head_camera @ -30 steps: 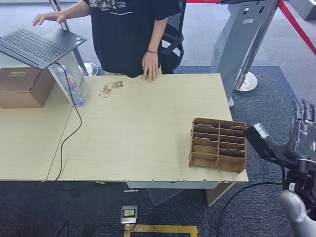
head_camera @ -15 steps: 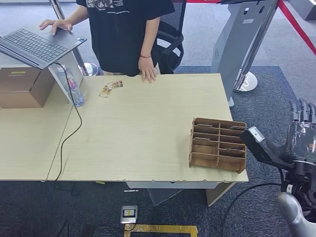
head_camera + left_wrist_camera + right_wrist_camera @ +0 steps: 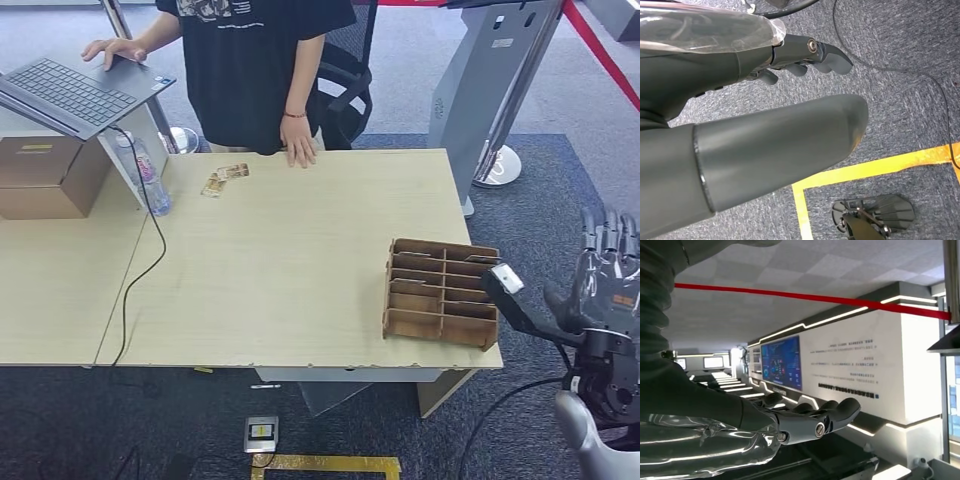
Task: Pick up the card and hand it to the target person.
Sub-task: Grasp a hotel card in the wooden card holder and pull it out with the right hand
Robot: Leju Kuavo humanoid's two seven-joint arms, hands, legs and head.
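Note:
Two small cards (image 3: 225,178) lie flat on the light wooden table (image 3: 302,270), near its far edge and just left of the person's hand (image 3: 299,148) resting there. My right hand (image 3: 607,270) is raised beyond the table's right end, fingers straight and spread, holding nothing; the right wrist view shows the same hand (image 3: 802,422) stretched out flat. In the left wrist view my left hand (image 3: 715,70) hangs over grey carpet, fingers extended and empty. Both hands are far from the cards.
A brown wooden slotted organizer (image 3: 441,292) stands at the table's near right corner, close to my right hand. On the left are a laptop (image 3: 75,90) on a stand, a cardboard box (image 3: 49,175), a water bottle (image 3: 147,172) and a black cable (image 3: 143,265). The person (image 3: 256,70) stands behind the table.
My right hand has sunk a little and drifted left toward the organizer's corner. The person straightened and settled one hand on the laptop. The cards have not moved.

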